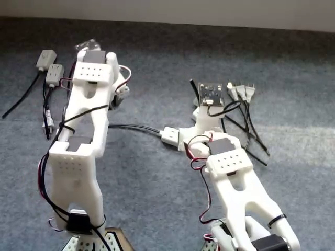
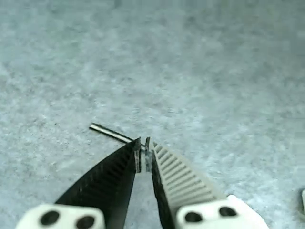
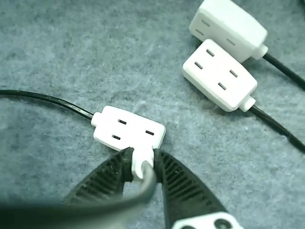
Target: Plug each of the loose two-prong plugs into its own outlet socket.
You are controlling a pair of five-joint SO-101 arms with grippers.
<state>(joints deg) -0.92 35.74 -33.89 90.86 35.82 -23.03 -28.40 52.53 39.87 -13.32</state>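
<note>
In the right wrist view my right gripper [image 3: 142,160] is shut on a white two-prong plug [image 3: 141,166], whose front is pressed against the side of a white outlet socket [image 3: 128,129] on the carpet. In the high view that socket [image 1: 170,136] lies mid-table, with the right gripper [image 1: 187,144] just beside it. Two more sockets [image 1: 46,58] [image 1: 55,75] lie at the far left. Three loose plugs [image 1: 233,92] [image 1: 247,93] rest at the far right. My left gripper [image 2: 143,153] is shut above bare carpet, and a thin dark rod [image 2: 110,133] sticks out from its tips.
Black cables [image 1: 246,128] trail from the loose plugs toward the right arm's base. The middle socket's cable [image 1: 133,127] runs left behind the left arm. Grey carpet [image 1: 157,198] covers the table between the two arm bases.
</note>
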